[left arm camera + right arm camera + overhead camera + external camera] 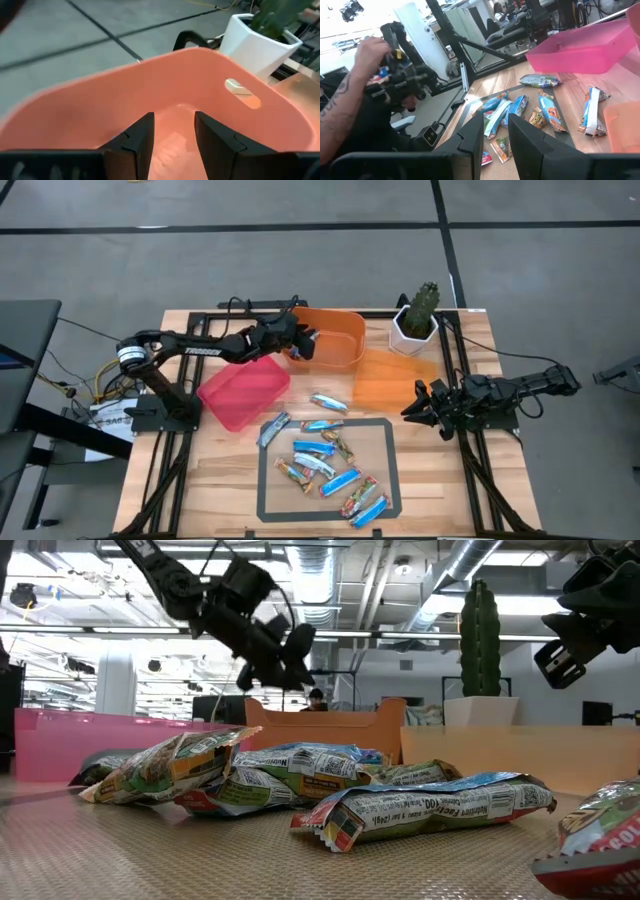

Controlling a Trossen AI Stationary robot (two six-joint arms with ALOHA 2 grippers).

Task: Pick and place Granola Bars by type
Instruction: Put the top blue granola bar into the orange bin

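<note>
Inside and around the taped frame (328, 470) near the table's front edge lie the bars (322, 465), some overlapping, with 2 strays between the frame and the bins. Overlap is the risk: a pinch on 1 bar could drag a neighbour of another type, and shiny wrappers may slip. The left gripper (173, 135) hangs over the orange bin (335, 340), fingers spread, holding nothing. The right gripper (494, 137) waits at the table's right edge, fingers apart. A potted cactus (418, 315) stands on the wooden table (220, 480); a person's hand (372, 50) shows beyond.
</note>
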